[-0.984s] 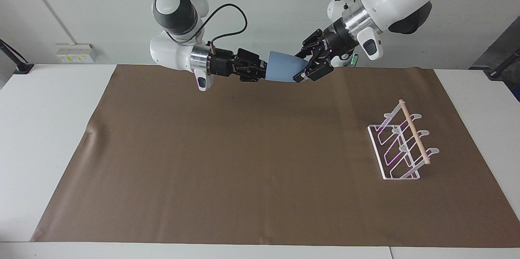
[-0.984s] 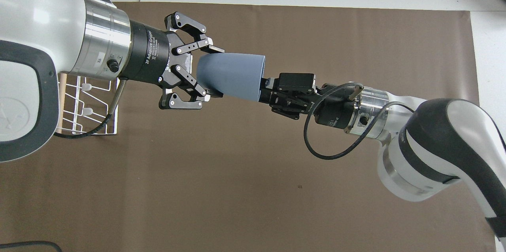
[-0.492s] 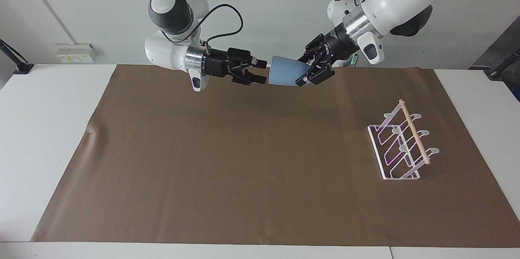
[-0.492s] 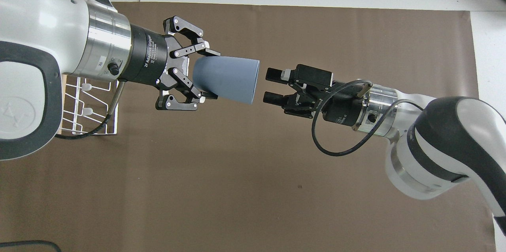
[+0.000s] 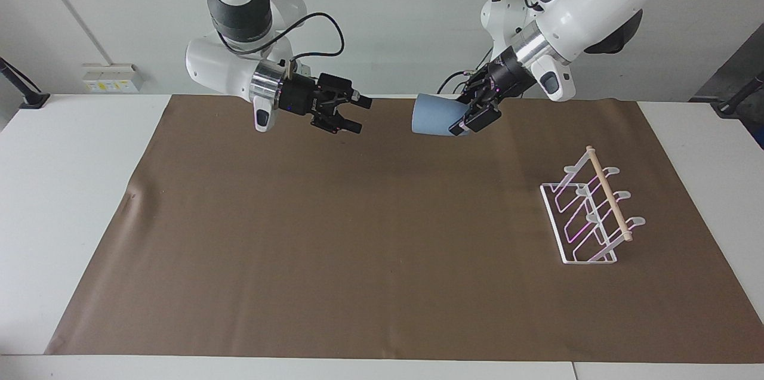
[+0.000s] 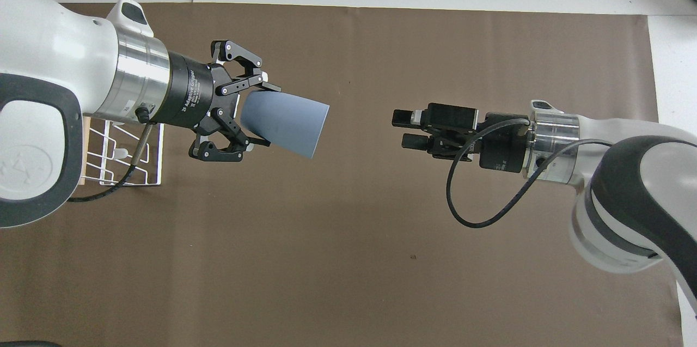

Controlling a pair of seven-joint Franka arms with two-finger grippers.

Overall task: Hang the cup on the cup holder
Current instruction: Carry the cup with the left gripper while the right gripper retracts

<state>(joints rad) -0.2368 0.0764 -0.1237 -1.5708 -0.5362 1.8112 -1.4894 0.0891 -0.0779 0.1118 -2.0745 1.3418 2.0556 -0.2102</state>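
The small light-blue tapered plastic cup (image 5: pixel 434 116) hung sideways over the brown mat, the left gripper (image 5: pixel 467 119) clamping its narrow base. It looked light, stiff, slippery. The right gripper's (image 5: pixel 357 114) 2 fingers stood apart, empty.

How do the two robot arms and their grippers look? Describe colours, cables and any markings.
Both arms have glossy white shells with dark grey joint panels and a silver metal ring at the wrist. The left gripper is black with linked fingers and small white lettering on its round body. The right gripper is black and boxier, and a black cable loops beside it.
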